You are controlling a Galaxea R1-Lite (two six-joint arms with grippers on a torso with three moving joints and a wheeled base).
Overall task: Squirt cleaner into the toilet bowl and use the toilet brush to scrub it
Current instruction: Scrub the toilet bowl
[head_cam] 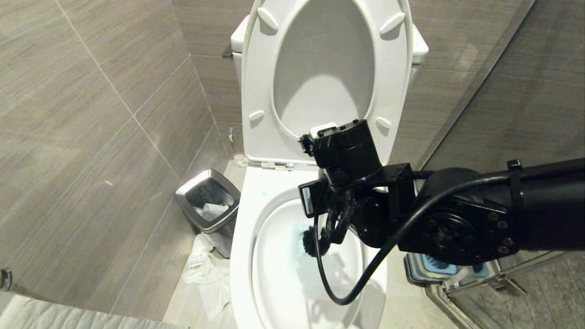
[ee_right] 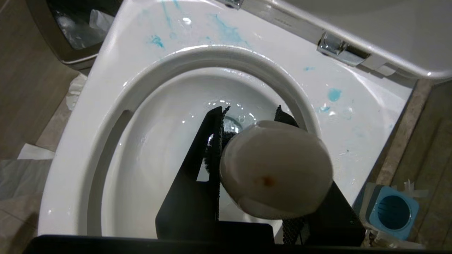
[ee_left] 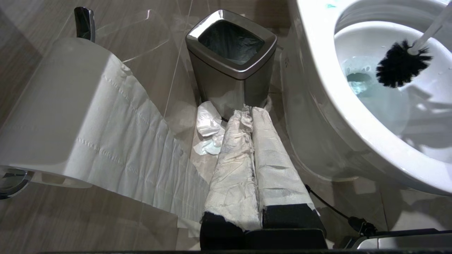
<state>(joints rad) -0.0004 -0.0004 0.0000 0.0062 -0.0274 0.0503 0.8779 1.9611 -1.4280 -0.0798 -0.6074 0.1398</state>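
Head view: the right pincer (head_cam: 320,214) is hidden by its arm above the bowl (head_cam: 242,237); the bin (head_cam: 208,205) stands left. Left wrist view: the left pincer (ee_left: 252,113), paper-wrapped, is closed; the brush (ee_left: 400,68) hangs over blue water. Right wrist view: the handle is clamped; cleaner (ee_right: 333,94) spots the rim.

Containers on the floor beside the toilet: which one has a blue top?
The square brush holder, on the toilet bowl's right side, has a blue top with a round hole. The bin on the other side is chrome-rimmed and black-lined.
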